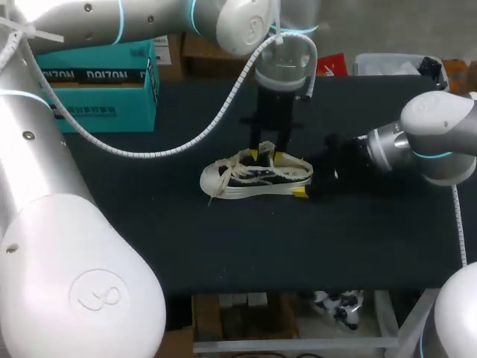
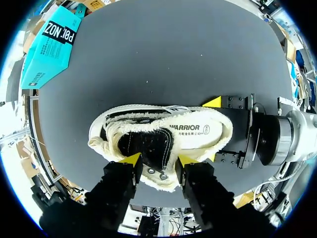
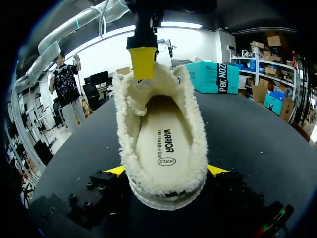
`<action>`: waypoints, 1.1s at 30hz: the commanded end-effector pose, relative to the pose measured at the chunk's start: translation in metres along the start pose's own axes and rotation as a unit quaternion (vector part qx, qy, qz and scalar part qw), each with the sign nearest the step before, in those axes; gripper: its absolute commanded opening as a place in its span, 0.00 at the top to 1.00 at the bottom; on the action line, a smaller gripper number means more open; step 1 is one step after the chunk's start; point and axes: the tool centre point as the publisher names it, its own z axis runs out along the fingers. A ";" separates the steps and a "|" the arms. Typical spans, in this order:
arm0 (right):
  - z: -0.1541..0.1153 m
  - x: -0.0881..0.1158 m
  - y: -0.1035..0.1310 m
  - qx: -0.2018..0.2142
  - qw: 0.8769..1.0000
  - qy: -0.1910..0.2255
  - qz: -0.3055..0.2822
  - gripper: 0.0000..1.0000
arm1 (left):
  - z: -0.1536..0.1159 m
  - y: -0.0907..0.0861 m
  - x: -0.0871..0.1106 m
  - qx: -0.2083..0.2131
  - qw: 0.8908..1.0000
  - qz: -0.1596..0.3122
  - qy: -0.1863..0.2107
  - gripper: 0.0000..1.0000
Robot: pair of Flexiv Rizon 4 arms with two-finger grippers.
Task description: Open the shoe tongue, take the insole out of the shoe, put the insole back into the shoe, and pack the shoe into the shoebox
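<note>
Count: 1 shoe, 1 insole, 1 shoebox, 2 grippers.

Shoe sits upright mid-table, toe toward my left, heel toward my right. It looks low-cut, with a black upper, a frayed cream edge round the opening, a white sole and toe cap, and pale laces.

Right gripper is clamped on the heel, one yellow tip on each side of it. Left gripper comes down from above, and its tips are closing around the black eyelet part of the upper at the lace area.

Head view shows the whole layout but not the inside of the shoe. Both wrist views look into the opening: the insole is cream, printed, and lies flat inside. Right wrist view shows only one yellow tip of the left gripper, at the front of the opening. Left wrist view shows both.

Shoebox is teal, at the far left corner, well apart from the shoe. Can't tell whether it is open.
</note>
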 end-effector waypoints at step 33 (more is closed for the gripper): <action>0.004 -0.002 -0.009 -0.002 1.000 0.000 0.000 1.00 | 0.026 -0.018 -0.110 -0.017 0.978 0.034 0.204 1.00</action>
